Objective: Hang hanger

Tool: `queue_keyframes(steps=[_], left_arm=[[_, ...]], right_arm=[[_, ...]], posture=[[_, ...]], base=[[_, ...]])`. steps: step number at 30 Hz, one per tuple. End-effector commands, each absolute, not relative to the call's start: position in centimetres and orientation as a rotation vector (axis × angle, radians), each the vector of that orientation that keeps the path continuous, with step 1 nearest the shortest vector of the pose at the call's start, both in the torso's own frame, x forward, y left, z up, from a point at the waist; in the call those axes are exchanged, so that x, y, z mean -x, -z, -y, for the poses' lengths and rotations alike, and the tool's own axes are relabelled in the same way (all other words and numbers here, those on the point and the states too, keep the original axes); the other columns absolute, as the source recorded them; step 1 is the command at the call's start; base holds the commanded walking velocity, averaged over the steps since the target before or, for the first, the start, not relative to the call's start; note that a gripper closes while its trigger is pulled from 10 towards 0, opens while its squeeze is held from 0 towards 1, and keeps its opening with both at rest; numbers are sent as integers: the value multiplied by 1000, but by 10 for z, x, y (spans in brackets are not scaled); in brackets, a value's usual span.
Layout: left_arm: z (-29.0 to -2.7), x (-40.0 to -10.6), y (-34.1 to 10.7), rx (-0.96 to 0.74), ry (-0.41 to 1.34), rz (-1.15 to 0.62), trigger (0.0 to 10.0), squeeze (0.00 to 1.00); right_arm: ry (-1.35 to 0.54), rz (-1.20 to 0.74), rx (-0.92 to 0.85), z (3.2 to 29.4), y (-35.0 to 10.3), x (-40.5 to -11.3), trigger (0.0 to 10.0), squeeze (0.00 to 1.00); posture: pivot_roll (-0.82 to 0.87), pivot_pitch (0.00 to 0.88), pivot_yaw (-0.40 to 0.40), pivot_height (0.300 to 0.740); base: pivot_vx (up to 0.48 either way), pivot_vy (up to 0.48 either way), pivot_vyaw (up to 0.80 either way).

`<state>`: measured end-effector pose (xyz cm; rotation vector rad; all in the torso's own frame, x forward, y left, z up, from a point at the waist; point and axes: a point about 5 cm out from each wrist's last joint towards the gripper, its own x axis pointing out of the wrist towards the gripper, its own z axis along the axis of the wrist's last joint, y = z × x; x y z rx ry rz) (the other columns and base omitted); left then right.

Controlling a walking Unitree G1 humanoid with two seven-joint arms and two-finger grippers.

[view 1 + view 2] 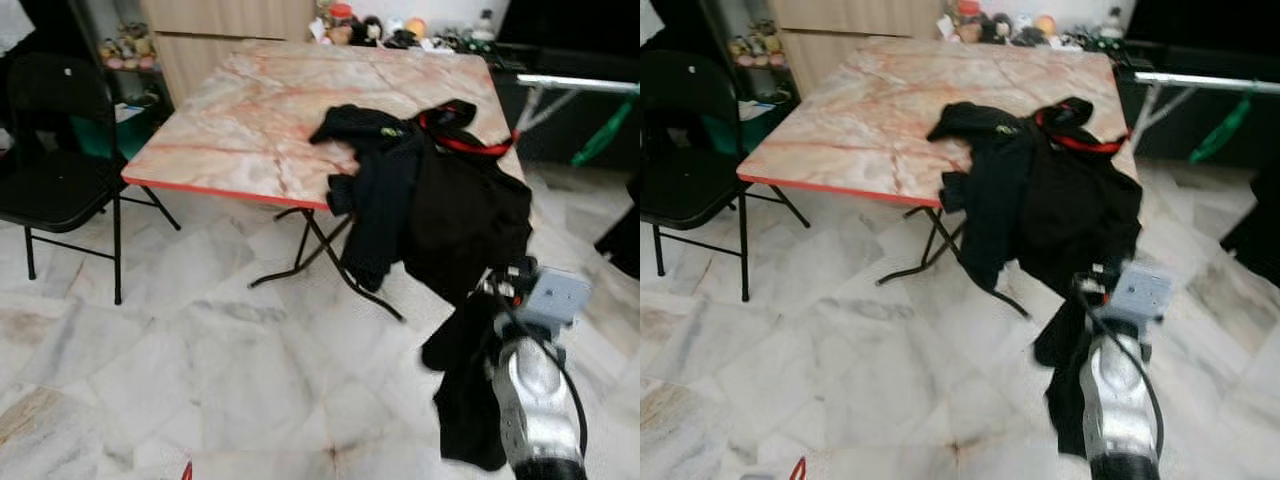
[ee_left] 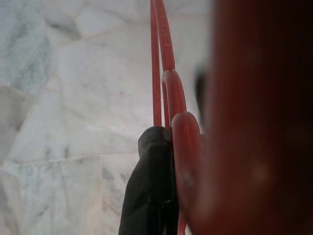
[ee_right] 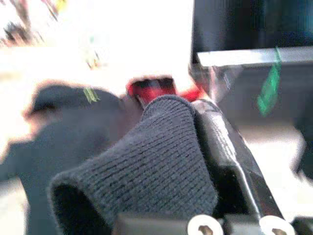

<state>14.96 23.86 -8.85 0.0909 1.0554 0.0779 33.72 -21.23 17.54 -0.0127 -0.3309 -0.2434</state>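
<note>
While the right gripper (image 3: pixel 195 127) is closed on a ribbed black cuff (image 3: pixel 146 161) of the jacket (image 1: pixel 440 200) draped off the table (image 1: pixel 250 130) just ahead of it, the left gripper (image 2: pixel 161 171) pinches what looks like 1 red hanger (image 2: pixel 168 88), blurred close to the lens, low over the floor (image 2: pixel 58 98). Good practice now: lift the cuff gently, keeping the hanger steady, so the jacket doesn't slide off.

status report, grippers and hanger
Left gripper shut on red hanger, low over floor. Right gripper shut on black jacket, half off table.
</note>
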Motion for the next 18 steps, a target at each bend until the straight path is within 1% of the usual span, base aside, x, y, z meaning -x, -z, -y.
queue_keyframes(steps=[1,2,3,4,7,8,9,10,14,17,18], left_arm=[[-245,-133,93,-95,-98,-1111,10000,0],[-245,-133,93,-94,-98,-1111,10000,0],[-245,-133,93,-94,-98,-1111,10000,0],[-245,-133,93,-93,-97,-1111,10000,0],[-244,-134,93,-92,-97,-1111,10000,0],[-244,-134,93,-90,-98,-1109,10000,0],[-244,-135,93,-89,-97,-1109,10000,0],[-244,-135,93,-91,-95,-1109,10000,0],[-244,-136,93,-92,-93,-1106,10000,0],[-244,-137,92,-93,-93,-1105,10000,0],[-244,-137,92,-93,-93,-1104,10000,0]], right_arm=[[204,389,44,207,-195,-343,10000,0],[178,436,67,204,-211,-349,10000,0],[178,436,67,204,-211,-349,10000,0],[159,467,82,202,-223,-353,10000,0],[139,505,91,197,-240,-359,10000,0],[131,536,111,194,-258,-366,10000,0],[131,542,118,193,-262,-368,10000,0],[122,584,107,192,-276,-371,10000,0],[134,633,122,192,-307,-380,10000,0],[145,635,135,194,-317,-384,10000,0],[152,650,119,195,-330,-386,10000,0]], posture=[[4,150,30,740],[3,150,31,740],[3,150,31,740],[3,149,30,740],[2,149,31,740],[3,149,33,740],[3,149,33,740],[3,148,34,740],[6,146,38,740],[6,145,37,740],[5,143,39,740]], base=[[379,0,0],[375,0,0],[375,0,0],[375,0,0],[377,0,0],[375,0,0],[375,0,0],[375,0,0],[378,0,0],[379,0,0],[379,0,0]])
